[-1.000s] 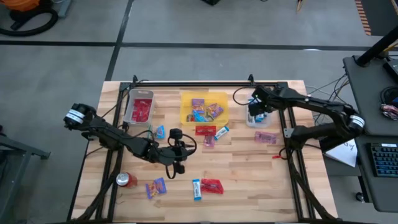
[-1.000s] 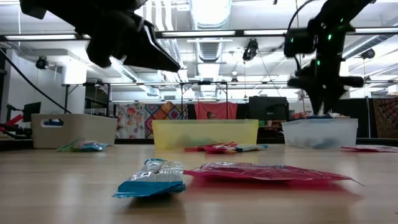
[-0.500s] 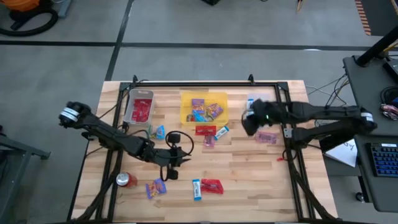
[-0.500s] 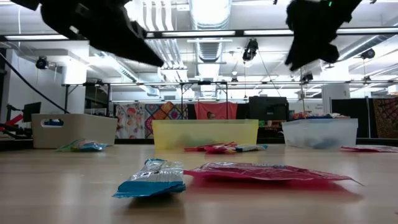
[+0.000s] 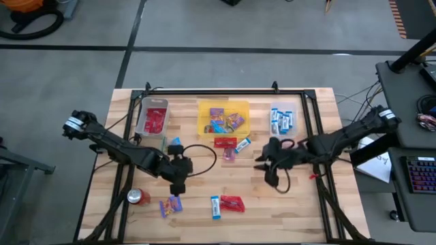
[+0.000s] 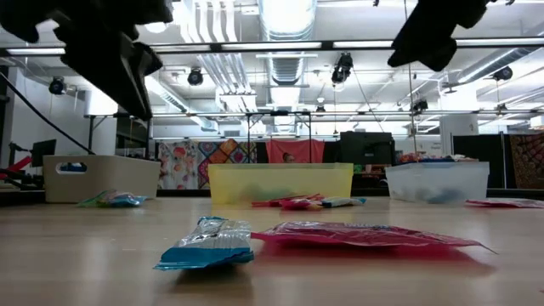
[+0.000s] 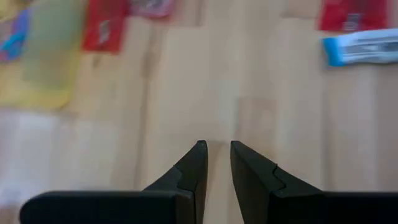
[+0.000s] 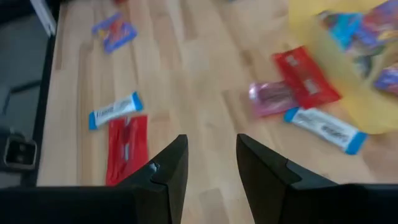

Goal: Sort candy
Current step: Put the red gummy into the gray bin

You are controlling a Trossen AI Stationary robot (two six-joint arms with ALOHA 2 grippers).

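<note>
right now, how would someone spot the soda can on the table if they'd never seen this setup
Start at the wooden table and go to its front left corner, below the grey bin of red packets. The soda can stands there upright beside a purple candy packet. It is the only round metal thing among flat wrappers.

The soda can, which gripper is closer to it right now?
Left. The left gripper hangs just right of the soda can at the table's front left; the right gripper is far off, right of the table's middle.
</note>
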